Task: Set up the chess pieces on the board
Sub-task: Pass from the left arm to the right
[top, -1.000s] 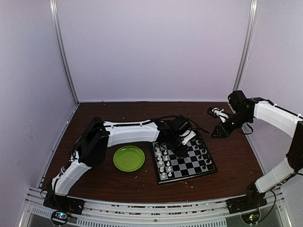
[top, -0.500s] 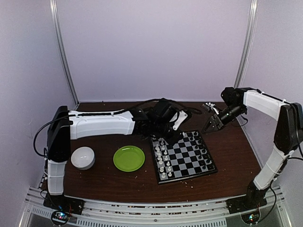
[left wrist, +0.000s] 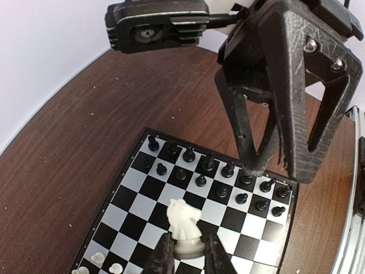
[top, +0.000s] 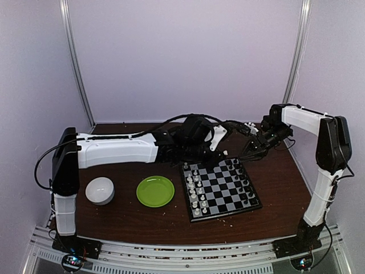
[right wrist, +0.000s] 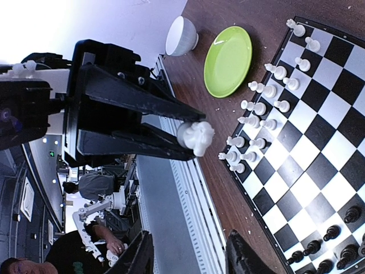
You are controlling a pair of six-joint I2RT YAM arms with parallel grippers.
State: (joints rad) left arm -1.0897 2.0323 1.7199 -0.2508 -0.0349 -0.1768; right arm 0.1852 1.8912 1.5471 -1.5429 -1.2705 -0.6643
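My left gripper point(left wrist: 187, 251) is shut on a white knight point(left wrist: 183, 220), held in the air above the board point(left wrist: 137, 211). The same knight point(right wrist: 195, 137) shows in the right wrist view at the tip of the left gripper's black fingers point(right wrist: 142, 140). My right gripper point(right wrist: 191, 257) is open and empty, facing the knight from a short way off. From above, the two grippers, left point(top: 218, 137) and right point(top: 251, 147), meet over the far edge of the board point(top: 228, 197). White pieces point(top: 195, 197) stand on its left side, black pieces point(top: 242, 182) on its right.
A round green plate point(top: 155, 190) lies left of the board, and a white bowl point(top: 100, 190) sits further left. Pale crumbs dot the brown table. Black cables hang over the back of the table between the arms. Purple walls enclose it.
The left arm has lifted from over the board to its far edge, uncovering the white bowl. The right arm has swung left toward it and its jaws have widened.
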